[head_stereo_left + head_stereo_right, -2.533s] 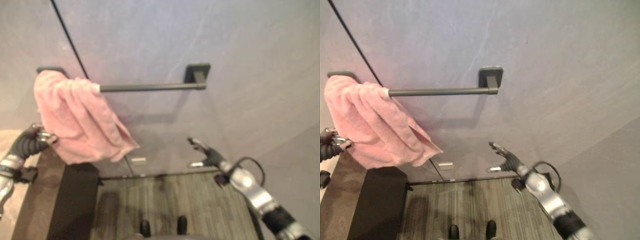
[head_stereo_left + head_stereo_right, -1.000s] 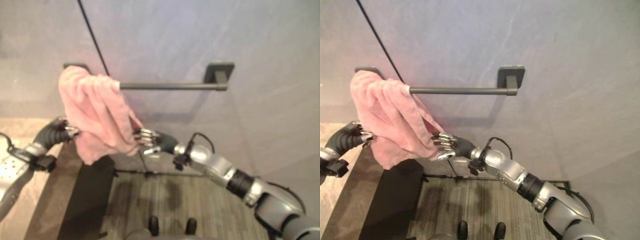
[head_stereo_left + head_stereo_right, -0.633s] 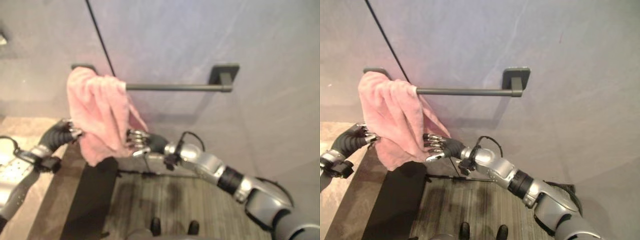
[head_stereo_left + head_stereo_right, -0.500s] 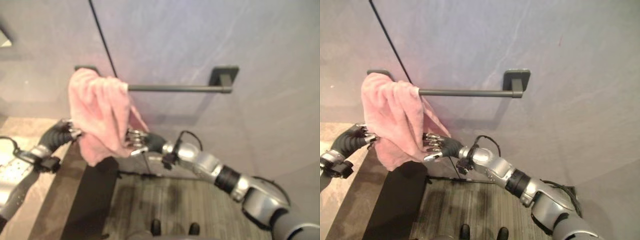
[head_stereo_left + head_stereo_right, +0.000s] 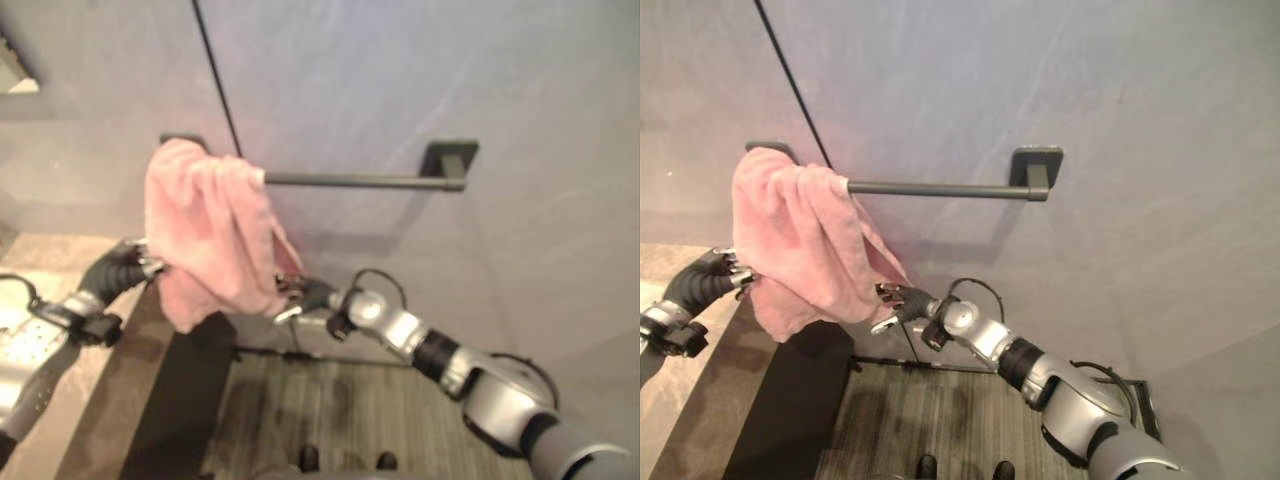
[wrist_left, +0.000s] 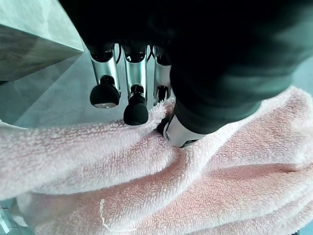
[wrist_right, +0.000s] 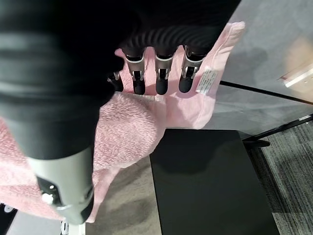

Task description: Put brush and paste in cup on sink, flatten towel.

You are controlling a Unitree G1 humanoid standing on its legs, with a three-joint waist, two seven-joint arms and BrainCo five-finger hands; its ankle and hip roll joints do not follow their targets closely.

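Head pair downward; wrist cameras close on towel [image 6: 146, 186].

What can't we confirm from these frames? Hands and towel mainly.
- Left hand: in the left eye view the towel covers its fingertips; the left wrist view shows fingers on cloth, but the grip is unclear.
- Right hand: fingertips are in front of the towel's lower edge in the right eye view, but any pinch is unconfirmed.
- Towel bar: its left end is under bunched cloth.
- Black cabinet: cut off by the right wrist view's edge.
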